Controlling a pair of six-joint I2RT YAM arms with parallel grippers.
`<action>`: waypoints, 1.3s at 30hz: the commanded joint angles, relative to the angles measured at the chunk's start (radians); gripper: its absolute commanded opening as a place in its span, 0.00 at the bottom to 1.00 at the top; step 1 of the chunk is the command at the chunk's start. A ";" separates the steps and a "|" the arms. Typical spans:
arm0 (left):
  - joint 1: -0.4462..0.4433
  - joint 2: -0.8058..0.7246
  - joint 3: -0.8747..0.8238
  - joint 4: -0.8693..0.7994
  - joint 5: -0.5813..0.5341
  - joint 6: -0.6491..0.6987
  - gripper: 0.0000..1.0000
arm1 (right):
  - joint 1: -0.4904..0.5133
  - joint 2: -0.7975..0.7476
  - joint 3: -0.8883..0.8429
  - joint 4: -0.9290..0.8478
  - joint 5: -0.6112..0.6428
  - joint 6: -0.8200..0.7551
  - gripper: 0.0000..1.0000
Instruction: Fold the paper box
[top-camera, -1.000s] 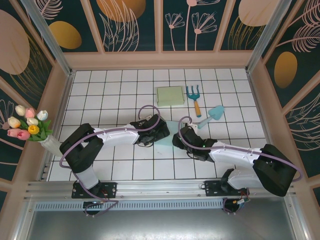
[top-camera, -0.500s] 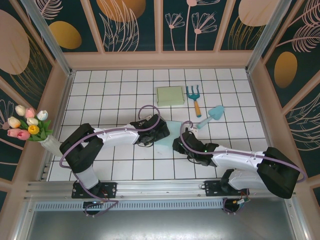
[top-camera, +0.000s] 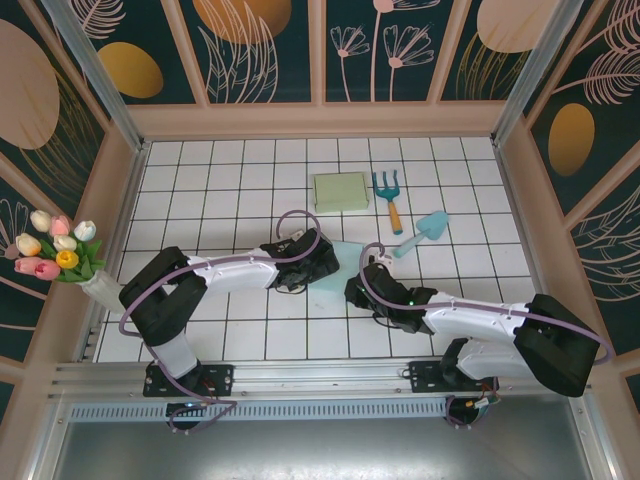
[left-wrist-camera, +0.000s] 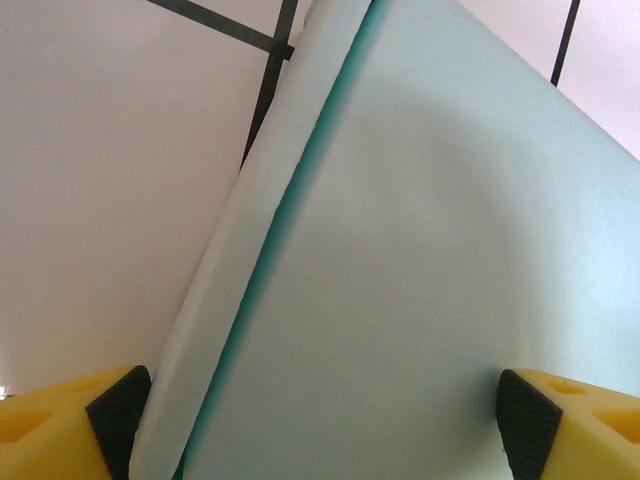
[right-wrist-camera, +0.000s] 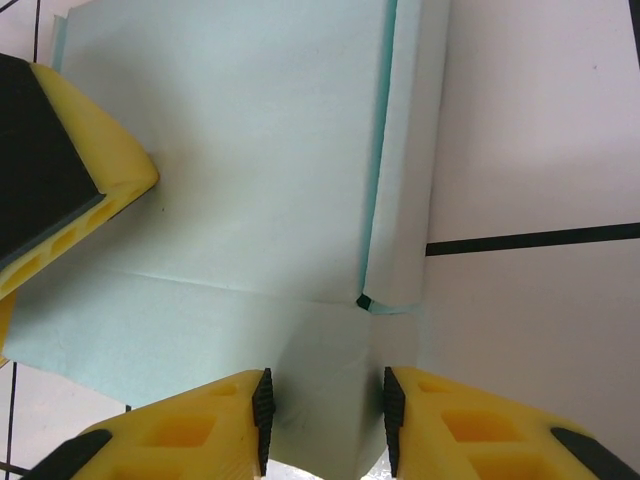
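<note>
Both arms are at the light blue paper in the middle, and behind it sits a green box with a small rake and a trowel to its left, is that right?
Not quite. In the top external view the rake and trowel lie to the right of the green box, not its left. The rest holds: both arms are at the light blue paper.

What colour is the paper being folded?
Pale mint green, darker teal along the folded edge; the paper shows best in the right wrist view.
</note>
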 joint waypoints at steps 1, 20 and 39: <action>0.003 0.027 -0.038 -0.096 -0.053 -0.006 0.89 | 0.012 -0.006 -0.022 0.023 0.010 -0.006 0.37; 0.003 0.030 -0.033 -0.100 -0.057 -0.005 0.89 | 0.012 -0.005 -0.057 0.080 0.043 -0.050 0.34; 0.002 0.048 -0.038 -0.105 -0.063 -0.002 0.89 | 0.012 -0.004 -0.164 0.269 0.112 -0.138 0.28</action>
